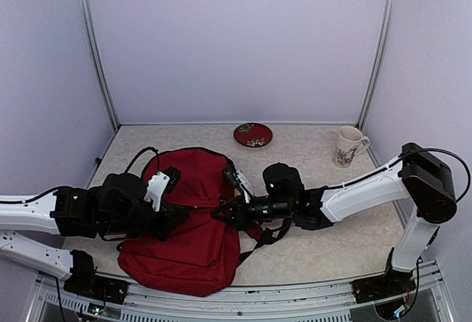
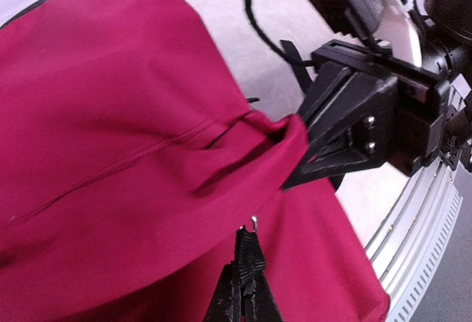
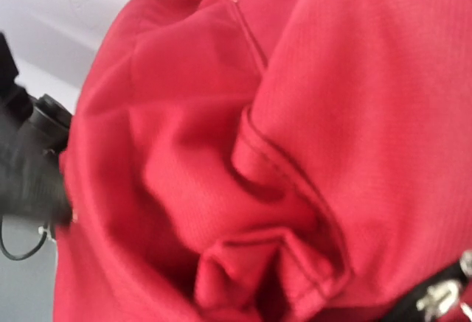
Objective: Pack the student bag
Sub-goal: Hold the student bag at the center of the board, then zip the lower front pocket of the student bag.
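Dark red student bag (image 1: pixel 188 252) lies on the table (image 1: pixel 332 252), near its front-left edge. The right gripper (image 2: pixel 295 149) pinches a fabric fold; the left gripper (image 2: pixel 241 296), pressed together, holds the zip pull (image 2: pixel 248 252) (pull steadily, keeping fabric taut).

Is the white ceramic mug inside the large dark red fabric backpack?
No, the white ceramic mug stands upright on the pale table at the far right, apart from the dark red fabric backpack.

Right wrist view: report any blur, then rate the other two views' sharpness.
Right wrist view: the dark red fabric backpack fills it, soft-focused; the black shape at left is smeared. Left wrist view: folds crisp. Top view: evenly lit, sharp.
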